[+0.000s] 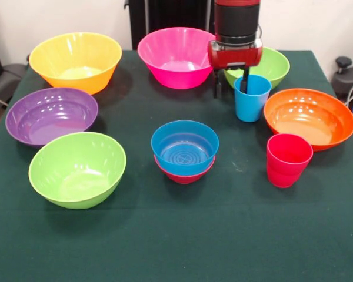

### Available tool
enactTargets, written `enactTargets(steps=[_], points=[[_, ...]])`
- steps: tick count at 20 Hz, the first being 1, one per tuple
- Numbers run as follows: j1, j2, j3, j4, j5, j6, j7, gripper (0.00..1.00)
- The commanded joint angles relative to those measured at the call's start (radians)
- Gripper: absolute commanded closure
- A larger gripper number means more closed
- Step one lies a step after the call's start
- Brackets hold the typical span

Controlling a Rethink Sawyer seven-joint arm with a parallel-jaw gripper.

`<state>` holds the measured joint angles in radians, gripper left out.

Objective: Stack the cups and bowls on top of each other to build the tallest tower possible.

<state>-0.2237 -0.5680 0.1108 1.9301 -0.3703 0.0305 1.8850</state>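
Front view shows us the robot's hand (230, 88) lowered at the rim of the light blue plastic tumbler (252, 97), one dark finger (245, 80) dipping inside its mouth and the other hanging outside to the picture's left, so the hand looks spread fairly wide and not yet closed on the wall. The tumbler stands upright on the green-covered surface (223, 235), in front of a lime green plastic bowl (269, 64) and just beside a large orange plastic bowl (309, 116).

We judge the step in hand to be gripping this cup by its rim. To do it well we should pinch the wall squarely, lift straight up to clear the orange bowl, and keep the cup level.

Nearer the middle sits the small blue plastic bowl (185, 145) nested in a small red bowl (185, 174), the start of the tower. A red-pink plastic tumbler (287, 159) waits near the orange bowl.
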Motion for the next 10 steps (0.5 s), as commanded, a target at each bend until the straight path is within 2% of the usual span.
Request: enactTargets(steps=[1, 4, 9, 10], points=[[0.016, 0.068, -0.011, 0.027, -0.062, -0.088, 0.101, 0.00], [0.056, 0.113, -0.037, 0.035, -0.048, -0.145, 0.131, 0.00], [0.100, 0.144, -0.069, 0.045, -0.022, -0.212, 0.152, 0.00], [0.102, 0.150, -0.067, 0.047, -0.018, -0.221, 0.145, 1.00]])
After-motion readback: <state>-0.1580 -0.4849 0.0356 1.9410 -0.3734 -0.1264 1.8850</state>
